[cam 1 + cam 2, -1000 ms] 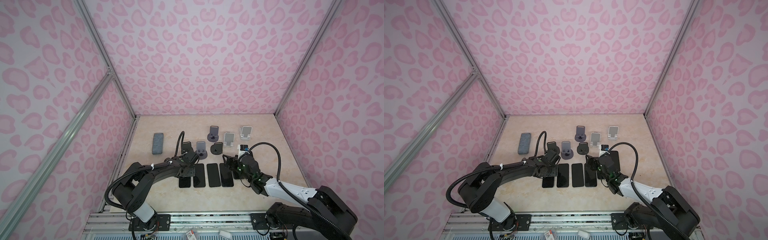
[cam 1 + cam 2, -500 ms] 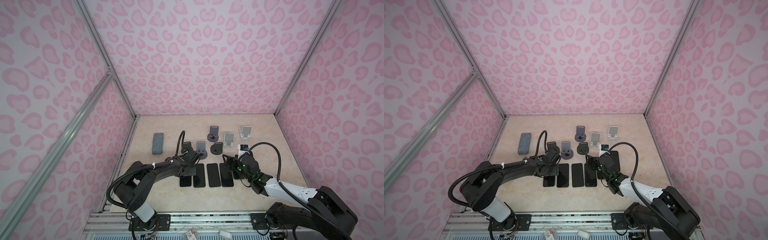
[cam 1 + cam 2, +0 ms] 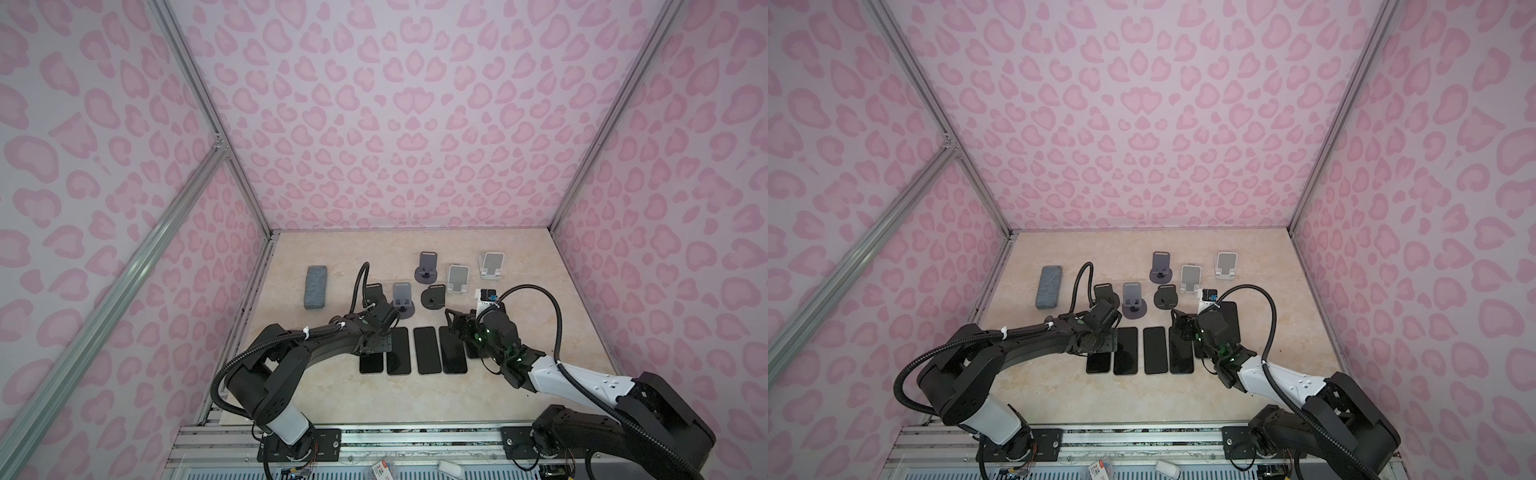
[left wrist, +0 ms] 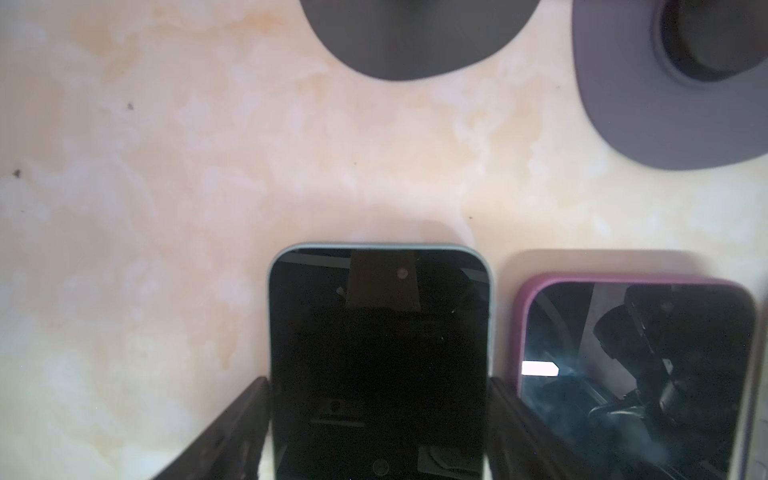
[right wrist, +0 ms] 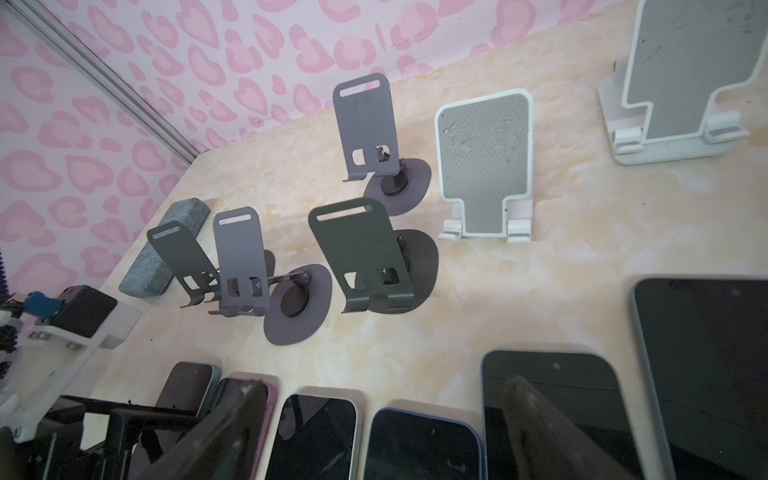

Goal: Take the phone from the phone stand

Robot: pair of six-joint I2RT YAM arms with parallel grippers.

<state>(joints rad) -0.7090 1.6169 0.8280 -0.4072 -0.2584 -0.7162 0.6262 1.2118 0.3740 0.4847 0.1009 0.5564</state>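
Note:
A black phone with a pale green edge [image 4: 378, 353] lies flat on the table, leftmost in a row of several phones [image 3: 427, 350]. My left gripper [image 3: 376, 343] straddles it. Its fingers [image 4: 245, 419] stand along both long sides, open, with thin slivers of light between them and the phone. Just behind stands an empty dark phone stand [image 3: 374, 293]; its base [image 4: 415, 37] shows in the left wrist view. My right gripper [image 5: 386, 428] hovers open over the row's right end [image 3: 1183, 326], holding nothing.
A pink-cased phone [image 4: 636, 374] lies right beside the left gripper. Several more empty stands, purple-grey [image 3: 402, 299], dark [image 3: 432, 296] and white [image 3: 457, 278], fill the back. A grey block [image 3: 316, 286] lies back left. A small white device [image 3: 486, 297] sits behind the right gripper.
The left gripper's jaws have eased apart around the green-edged phone, which stays flat on the table. The right arm has not moved.

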